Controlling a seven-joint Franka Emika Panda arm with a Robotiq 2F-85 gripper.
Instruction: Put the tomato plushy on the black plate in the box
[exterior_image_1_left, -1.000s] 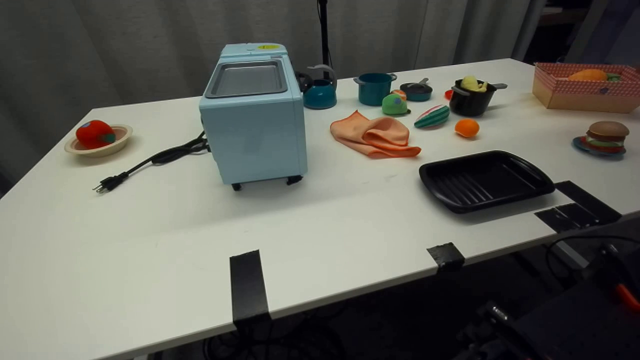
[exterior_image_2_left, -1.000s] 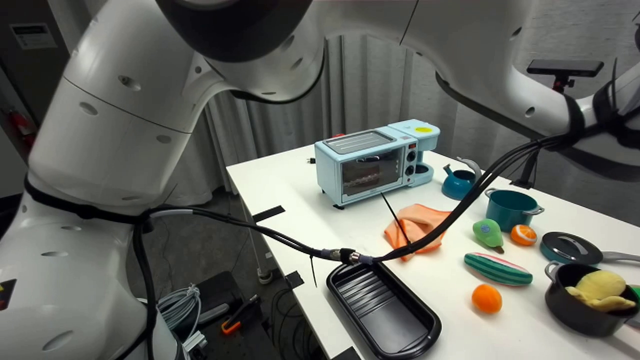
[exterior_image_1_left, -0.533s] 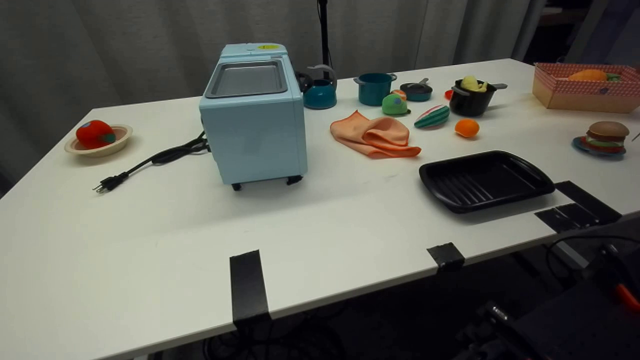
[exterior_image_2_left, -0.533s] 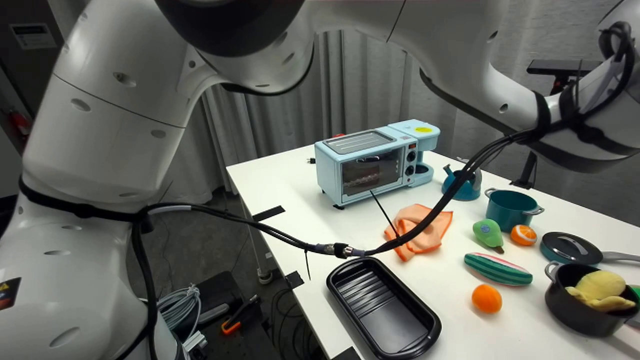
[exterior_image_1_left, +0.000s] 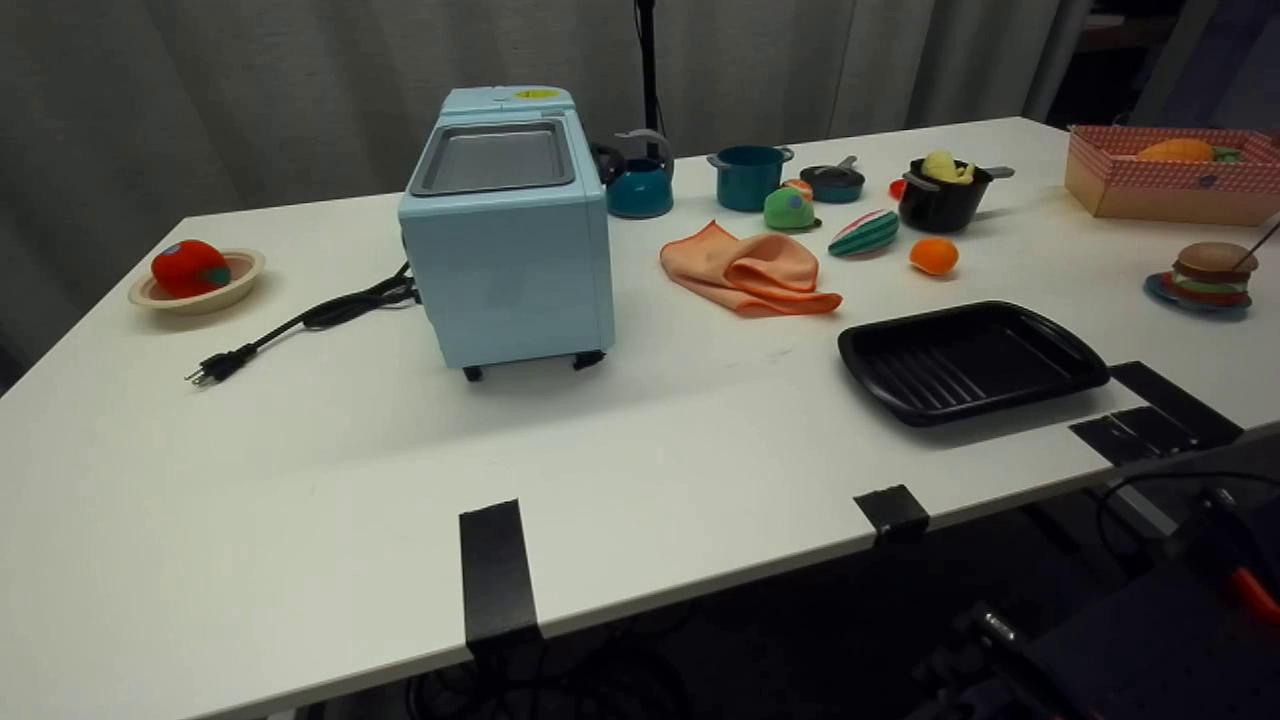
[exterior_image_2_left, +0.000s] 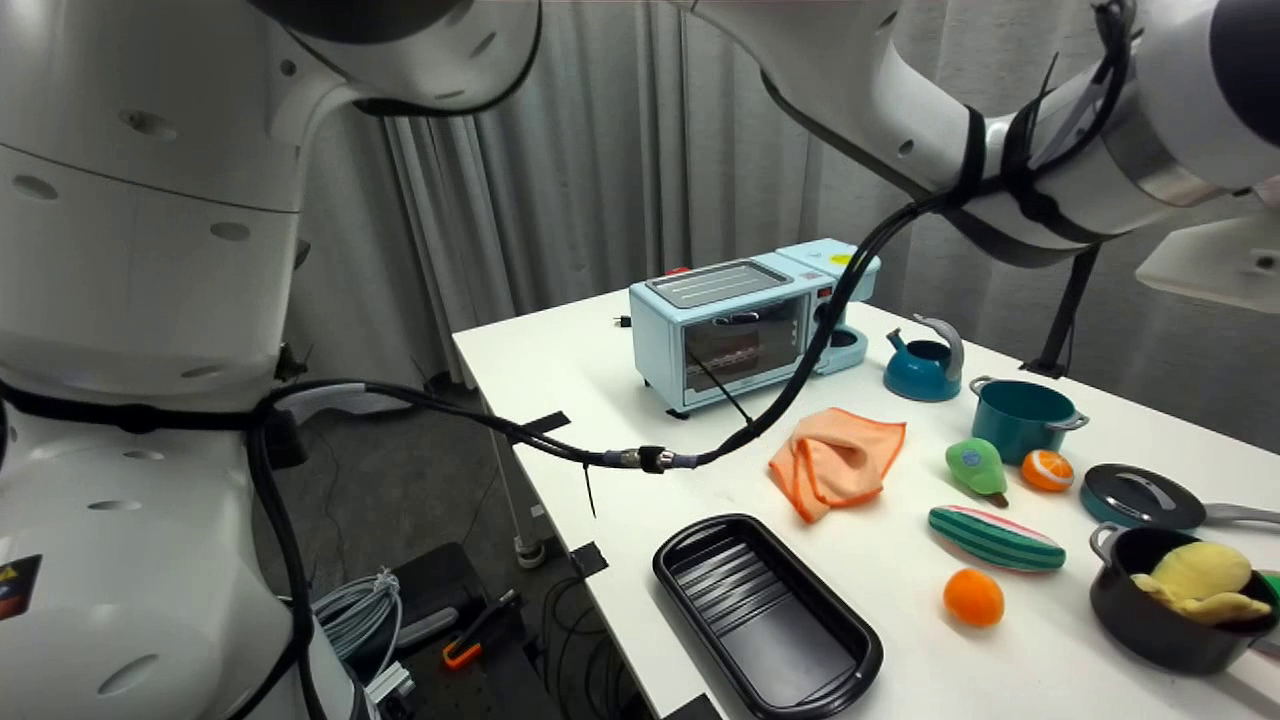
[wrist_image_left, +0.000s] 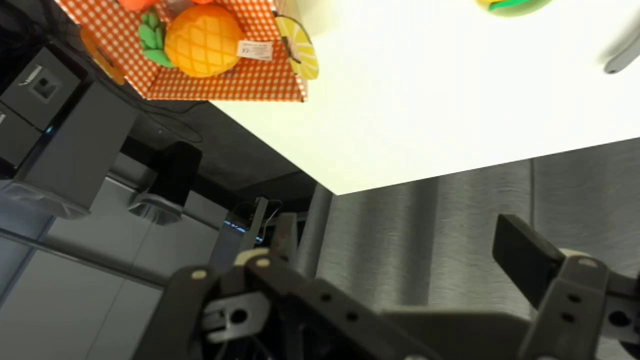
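Observation:
The black plate lies near the table's front edge with nothing on it; it also shows in an exterior view. The red-checked box stands at the far right, with an orange pineapple plushy in it. In the wrist view the box is at the top left, cut by the frame. Red-orange things show in it at the top edge; the tomato plushy is in a tan bowl at the far left. My gripper is open and empty, high beside the box.
The tomato plushy sits in a tan bowl at the far left. A blue toaster oven, orange cloth, watermelon, orange, black pot and burger stand on the table. Cables hang from the arm.
The arm has shifted left in an exterior view, bringing more of its wrist end into view at the right edge. The table's objects have not moved.

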